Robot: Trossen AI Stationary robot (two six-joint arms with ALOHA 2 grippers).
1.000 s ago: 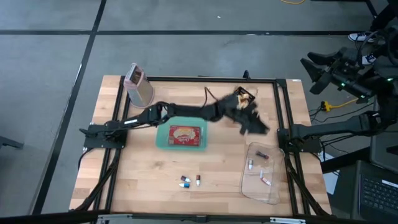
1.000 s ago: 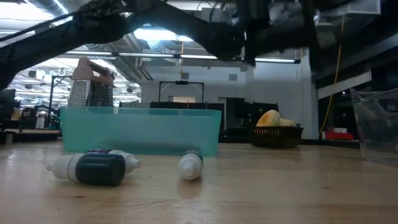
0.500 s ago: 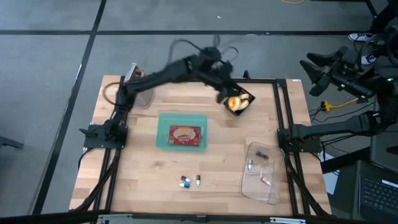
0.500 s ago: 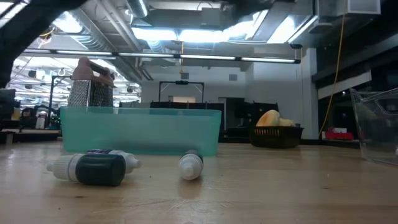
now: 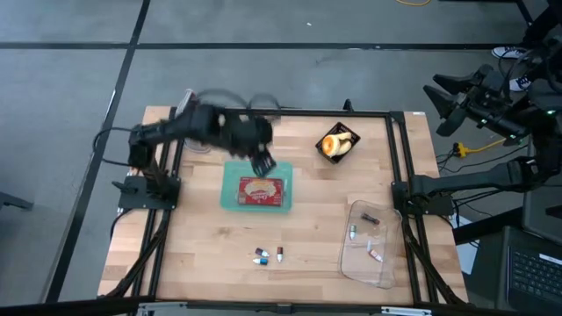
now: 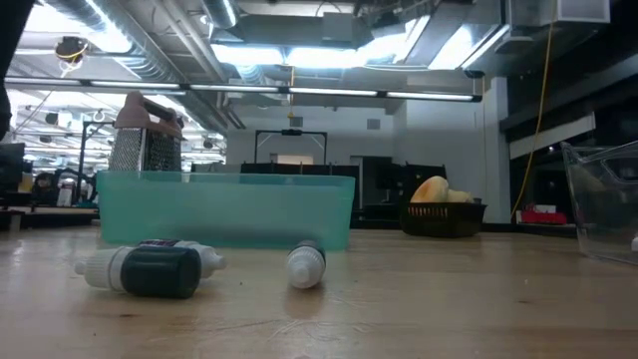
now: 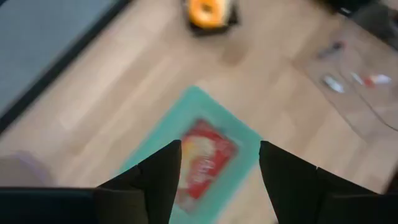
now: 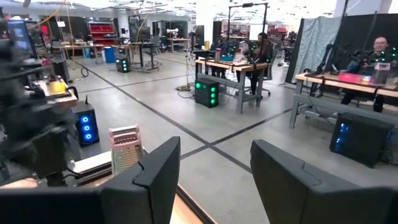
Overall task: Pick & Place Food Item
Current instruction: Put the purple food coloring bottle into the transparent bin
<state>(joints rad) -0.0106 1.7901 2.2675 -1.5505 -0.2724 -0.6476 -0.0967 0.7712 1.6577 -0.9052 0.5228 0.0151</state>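
A red food packet (image 5: 261, 190) (image 7: 205, 158) lies flat in a teal tray (image 5: 230, 200) (image 6: 224, 209) at the table's middle. A dark basket (image 5: 338, 145) (image 6: 444, 214) at the far right holds a yellow-orange pastry (image 7: 208, 11). My left gripper (image 5: 262, 162) (image 7: 217, 180) hangs open above the tray's far edge, pointing down at the packet, with nothing between its fingers. My right gripper (image 5: 437, 105) (image 8: 214, 180) waits open beyond the table's right edge, high up, pointing level.
A metal grater (image 5: 189, 110) (image 6: 145, 140) stands at the far left corner, beside my left arm. A clear container (image 5: 369, 241) (image 6: 603, 214) with small items lies at the near right. Small bottles (image 5: 262, 254) (image 6: 150, 269) lie near the front edge. People sit at desks beyond the table (image 8: 261, 50).
My left arm has drawn back from its reach across to the basket: the gripper rose, passed over the basket, swung toward the table's left and tipped downward. It now hangs over the tray's far edge. The basket and tray have stayed put.
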